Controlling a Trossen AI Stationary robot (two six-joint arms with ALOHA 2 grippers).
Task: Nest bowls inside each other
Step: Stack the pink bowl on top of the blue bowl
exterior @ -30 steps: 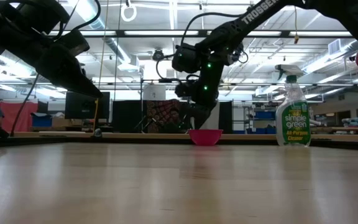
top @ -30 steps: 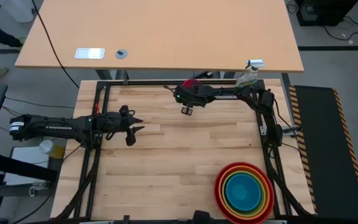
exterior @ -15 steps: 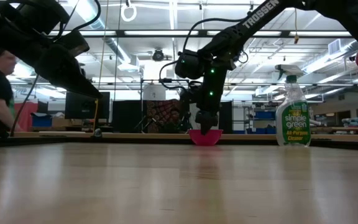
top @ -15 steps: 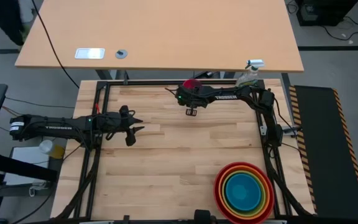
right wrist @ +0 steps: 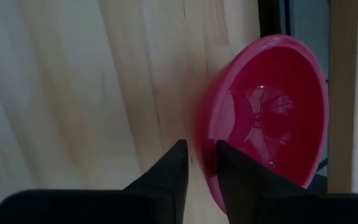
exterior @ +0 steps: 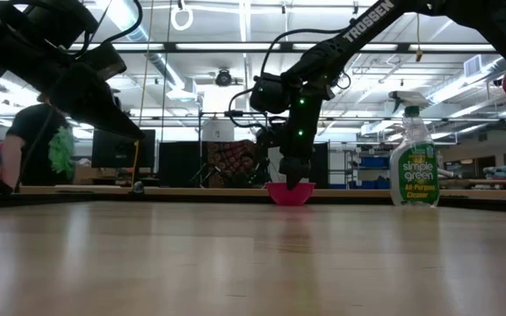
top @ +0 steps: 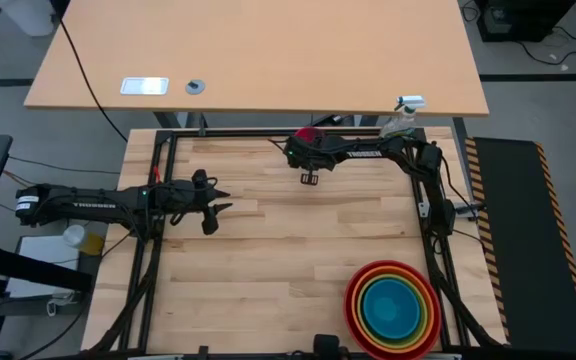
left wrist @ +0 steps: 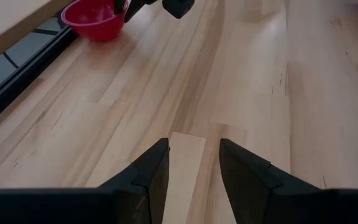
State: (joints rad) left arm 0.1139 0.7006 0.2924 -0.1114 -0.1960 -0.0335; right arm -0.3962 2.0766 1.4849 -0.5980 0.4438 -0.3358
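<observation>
The pink bowl (top: 306, 133) (right wrist: 272, 106) stands upright on its base near the table's far edge. My right gripper (right wrist: 201, 165) (exterior: 292, 182) comes at it from above, slanting. Its fingers stand close on either side of the bowl's near rim, one outside and one over the inside, with only a narrow gap. The red, orange, green and blue bowls (top: 392, 308) sit nested at the near right corner. My left gripper (top: 224, 198) (left wrist: 193, 152) hovers open over the table's left half with nothing between its fingers. My right gripper straddles the pink bowl's rim (right wrist: 205, 146) on the side nearest the table's middle, fingers slanting down from above. I cannot tell whether the fingers touch the wall. The bowl rests on the table.
A clear spray bottle (top: 400, 120) (exterior: 413, 158) stands at the far right, close to the right arm. The black frame rail (left wrist: 17, 56) runs just behind the pink bowl. Bare wood lies between the two arms and the nested stack. A person (exterior: 33, 145) is beyond the table.
My right gripper has rolled a little at the wrist and its fingers have come down from just above the pink bowl to its rim. The bowl has stayed in place. A person has walked by behind the table.
</observation>
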